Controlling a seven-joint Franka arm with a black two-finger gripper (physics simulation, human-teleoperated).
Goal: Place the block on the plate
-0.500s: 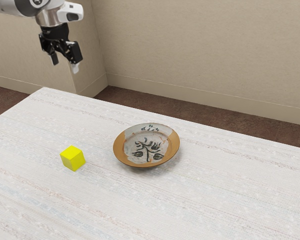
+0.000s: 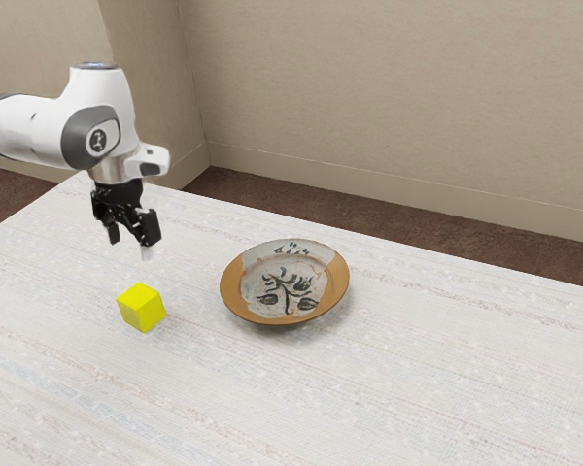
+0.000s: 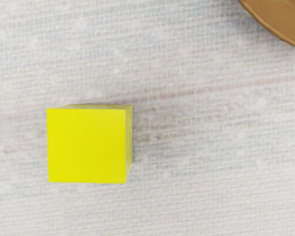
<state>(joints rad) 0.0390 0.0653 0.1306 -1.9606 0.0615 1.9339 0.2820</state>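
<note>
In the exterior view, my claw (image 2: 131,246) hung spread and empty; grasping, carrying and placing all remained. The block (image 2: 141,309) sat on the table (image 2: 418,379), beside the plate (image 2: 285,282), lower than my claw and apart from it. In the wrist view, the block lay beneath me, clear of the plate.

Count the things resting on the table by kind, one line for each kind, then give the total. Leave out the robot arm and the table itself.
Blocks: 1, the yellow block
Plates: 1, the orange-rimmed plate with dark painted markings
Total: 2
</note>
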